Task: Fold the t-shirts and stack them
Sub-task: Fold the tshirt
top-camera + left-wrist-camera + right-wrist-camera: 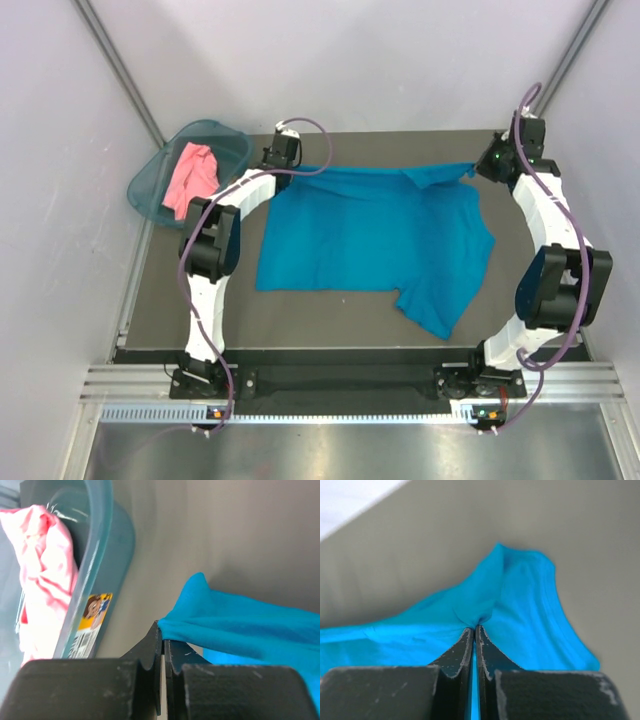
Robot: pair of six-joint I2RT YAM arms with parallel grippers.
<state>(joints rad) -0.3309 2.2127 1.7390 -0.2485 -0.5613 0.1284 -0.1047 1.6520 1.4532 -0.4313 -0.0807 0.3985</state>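
At the far-left corner of the table sat a teal plastic basket, with the salmon-pink t-shirt crumpled inside it. In the left wrist view, a yellow-and-white label showed on the basket's outer wall. Just right of the basket, the left fingers were pressed almost together, pinching the far-left corner of the teal-blue t-shirt. The cloth rose in a small peak at their tips. The shirt lay spread across the middle of the table, mostly flat. One sleeve stuck out toward the near right, and a flap of cloth was turned over along the far edge. At the far right, the right fingers were likewise closed tight on a gathered bit of the shirt's far-right corner, the cloth drawn into a point toward them.
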